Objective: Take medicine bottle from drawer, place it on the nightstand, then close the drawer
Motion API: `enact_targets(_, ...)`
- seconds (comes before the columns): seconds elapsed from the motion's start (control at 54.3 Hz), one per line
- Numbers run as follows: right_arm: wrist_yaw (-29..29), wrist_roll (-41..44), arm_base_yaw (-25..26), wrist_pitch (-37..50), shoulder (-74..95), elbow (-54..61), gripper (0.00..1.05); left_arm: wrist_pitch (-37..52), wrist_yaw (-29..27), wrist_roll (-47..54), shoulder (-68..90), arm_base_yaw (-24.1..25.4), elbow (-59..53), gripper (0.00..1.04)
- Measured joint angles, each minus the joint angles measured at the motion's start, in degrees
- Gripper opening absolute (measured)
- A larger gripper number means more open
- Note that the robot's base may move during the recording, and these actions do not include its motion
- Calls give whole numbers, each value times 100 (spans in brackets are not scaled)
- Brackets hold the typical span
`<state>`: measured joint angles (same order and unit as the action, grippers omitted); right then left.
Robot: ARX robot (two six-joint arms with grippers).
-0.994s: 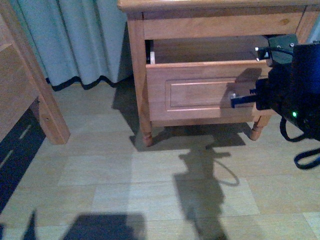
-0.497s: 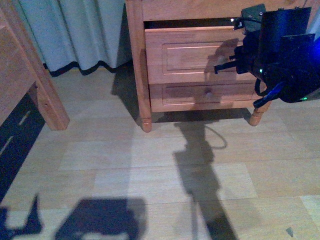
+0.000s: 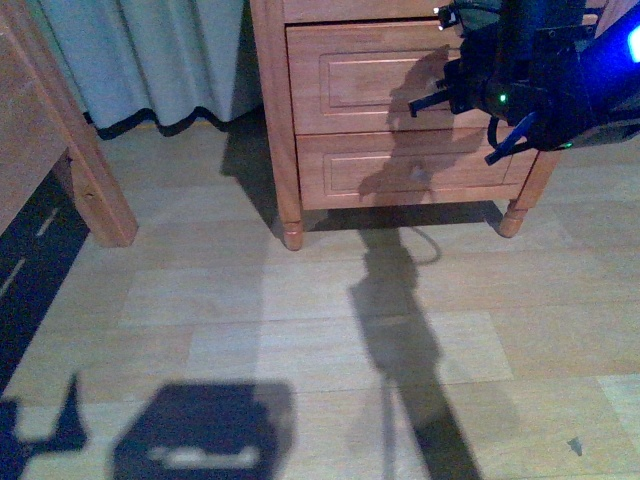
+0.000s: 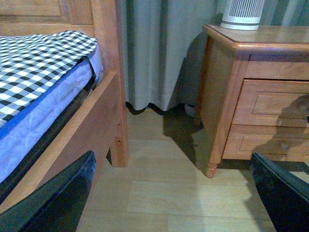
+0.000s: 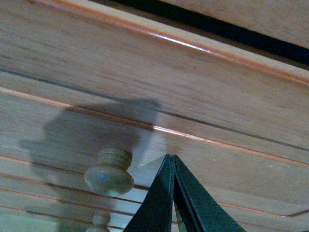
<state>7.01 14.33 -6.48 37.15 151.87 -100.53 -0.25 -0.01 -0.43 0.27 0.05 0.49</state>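
You've pushed the drawer (image 3: 375,75) fully into the nightstand (image 3: 272,120) since a second ago. Your right hand (image 5: 173,166), fingers pressed together and empty, sits at 3 o'clock of its knob (image 5: 109,171). Left hand (image 4: 169,193) is spread wide; the medicine bottle isn't visible.

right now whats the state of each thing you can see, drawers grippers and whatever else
upper drawer: pushed in, front flush with the nightstand
lower drawer: shut
right gripper: shut, empty, tips pressed on the upper drawer's front beside its knob
left gripper: open, empty, clear of the furniture
ribbed cylinder: upright on the nightstand top
curtain: hanging down to the floor
medicine bottle: not in view
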Motion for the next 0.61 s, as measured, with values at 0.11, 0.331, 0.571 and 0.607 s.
enact_targets(0.11, -101, 66, 59, -173, 68, -146, 3, 0, 0, 0, 0, 0, 0, 98)
enact_targets(0.331, -262, 35, 149, -199, 98, -186, 3, 0, 0, 0, 0, 0, 0, 98)
enact_targets(0.571, -120, -741, 461, 4, -660, 890, 3, 0, 0, 0, 0, 0, 0, 98)
enact_targets(0.607, -125, -962, 505, -37, -874, 1108, 3, 0, 0, 0, 0, 0, 0, 98)
